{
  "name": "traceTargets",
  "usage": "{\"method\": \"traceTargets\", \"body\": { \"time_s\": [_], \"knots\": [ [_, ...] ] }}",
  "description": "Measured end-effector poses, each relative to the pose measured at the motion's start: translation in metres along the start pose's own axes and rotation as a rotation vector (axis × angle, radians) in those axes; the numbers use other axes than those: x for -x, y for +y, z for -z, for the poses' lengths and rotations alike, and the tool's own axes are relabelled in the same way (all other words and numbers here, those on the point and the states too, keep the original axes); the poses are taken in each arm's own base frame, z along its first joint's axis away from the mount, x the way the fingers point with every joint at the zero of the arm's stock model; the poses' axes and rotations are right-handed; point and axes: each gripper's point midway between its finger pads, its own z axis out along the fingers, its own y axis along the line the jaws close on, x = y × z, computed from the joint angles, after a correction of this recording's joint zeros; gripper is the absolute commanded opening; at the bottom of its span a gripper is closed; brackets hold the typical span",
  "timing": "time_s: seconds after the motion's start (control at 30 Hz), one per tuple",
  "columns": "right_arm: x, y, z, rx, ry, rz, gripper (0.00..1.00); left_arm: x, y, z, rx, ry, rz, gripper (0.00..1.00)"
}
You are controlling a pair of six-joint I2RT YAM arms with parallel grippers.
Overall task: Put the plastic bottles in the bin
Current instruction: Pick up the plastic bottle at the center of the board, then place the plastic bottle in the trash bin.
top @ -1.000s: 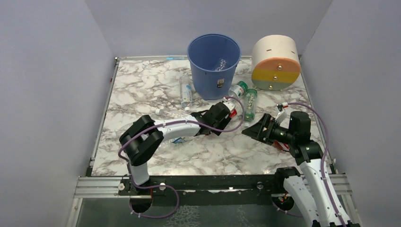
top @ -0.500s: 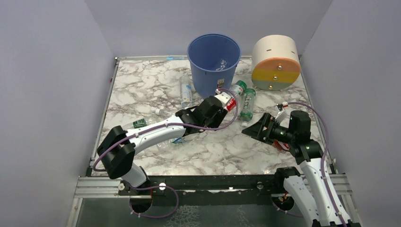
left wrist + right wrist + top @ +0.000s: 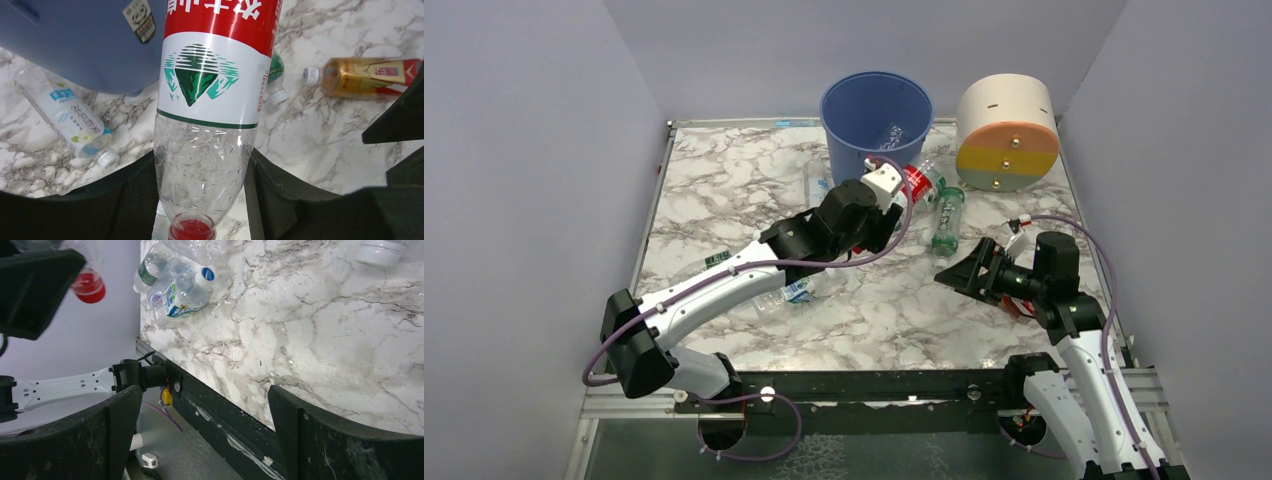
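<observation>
A clear plastic bottle (image 3: 207, 100) with a red and white label and a red cap sits between the pads of my left gripper (image 3: 202, 200), which is shut on its neck end. In the top view this bottle (image 3: 916, 181) hangs beside the blue bin (image 3: 876, 120), just to the right of its wall, held by the left gripper (image 3: 892, 205). Another bottle (image 3: 894, 135) lies inside the bin. A green-labelled bottle (image 3: 945, 222) lies on the marble. My right gripper (image 3: 959, 272) hovers open and empty at the right; its jaws (image 3: 205, 440) stand wide over the table.
A cream drum (image 3: 1007, 130) with orange and yellow bands stands right of the bin. A blue-labelled bottle (image 3: 70, 117) lies left of the bin, and a gold and red bottle (image 3: 367, 75) lies at the right. More bottles (image 3: 789, 292) lie under my left arm.
My left arm has risen, lifting the red-labelled bottle higher beside the bin. The right arm has not moved.
</observation>
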Motion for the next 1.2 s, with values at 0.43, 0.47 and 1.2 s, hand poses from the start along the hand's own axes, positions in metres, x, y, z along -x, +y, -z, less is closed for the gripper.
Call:
{"method": "traceTargets", "body": {
  "time_s": [0.43,0.47,1.2],
  "knots": [
    [-0.001,0.003,0.002,0.013,-0.004,0.007,1.00,0.099,0.000,0.029,-0.009,-0.203,-0.031,0.61],
    [-0.001,0.004,0.002,0.015,-0.005,0.009,1.00,0.107,0.002,0.028,-0.002,-0.215,-0.039,0.61],
    [-0.004,0.010,0.009,0.033,-0.024,0.027,1.00,0.209,0.130,-0.039,0.229,-0.410,-0.064,0.62]
  ]
}}
